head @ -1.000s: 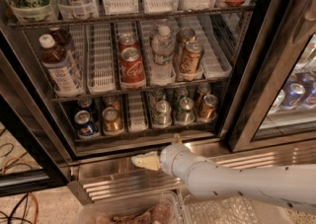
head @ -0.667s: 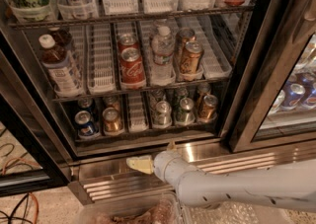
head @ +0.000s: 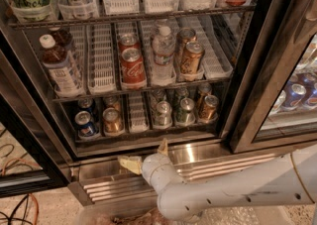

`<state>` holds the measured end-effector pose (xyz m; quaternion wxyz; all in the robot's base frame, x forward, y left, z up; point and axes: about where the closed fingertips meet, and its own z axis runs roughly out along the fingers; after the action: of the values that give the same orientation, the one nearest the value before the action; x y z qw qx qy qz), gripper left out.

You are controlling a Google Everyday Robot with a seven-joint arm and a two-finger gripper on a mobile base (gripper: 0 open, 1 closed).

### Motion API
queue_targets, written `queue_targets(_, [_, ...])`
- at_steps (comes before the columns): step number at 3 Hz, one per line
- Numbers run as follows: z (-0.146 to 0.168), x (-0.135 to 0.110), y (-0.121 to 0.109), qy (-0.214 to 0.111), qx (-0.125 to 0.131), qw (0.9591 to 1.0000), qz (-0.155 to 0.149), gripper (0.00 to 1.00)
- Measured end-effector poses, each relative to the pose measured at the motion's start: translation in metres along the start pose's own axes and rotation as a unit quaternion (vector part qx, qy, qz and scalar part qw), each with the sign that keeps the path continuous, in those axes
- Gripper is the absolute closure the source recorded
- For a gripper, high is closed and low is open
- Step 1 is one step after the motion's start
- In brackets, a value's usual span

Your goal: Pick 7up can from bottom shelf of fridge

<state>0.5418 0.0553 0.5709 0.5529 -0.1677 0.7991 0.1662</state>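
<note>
The fridge (head: 34,95) stands open in front of me. Its bottom shelf (head: 143,132) holds several cans in white lanes. The 7up can (head: 185,111) has a pale greenish body and silver top and stands right of centre, between a greyer can (head: 162,114) and a gold-brown can (head: 208,108). My gripper (head: 146,154) is open and empty, just below the shelf's front edge, in front of the steel base strip (head: 213,162). One pale fingertip (head: 129,163) points left and the other (head: 162,146) points up towards the shelf.
Blue Pepsi cans (head: 85,123) and a gold can (head: 112,120) stand at the shelf's left, beside an empty white lane (head: 137,112). The rack above holds red cola cans (head: 132,65), bottles (head: 162,55) and gold cans (head: 190,56). The door frame (head: 262,80) stands on the right.
The arm has bent and the gripper has moved down a little. One finger still points up at the shelf and the other left.
</note>
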Motion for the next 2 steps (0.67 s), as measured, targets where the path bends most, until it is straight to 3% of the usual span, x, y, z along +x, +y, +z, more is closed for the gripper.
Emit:
queue_targets(1, [0.004, -0.013, -0.004, -0.041, 0.042, 0.9979, -0.024, 0.00])
queue_targets(2, [0.004, -0.024, -0.024, -0.075, 0.088, 0.9930, -0.028, 0.00])
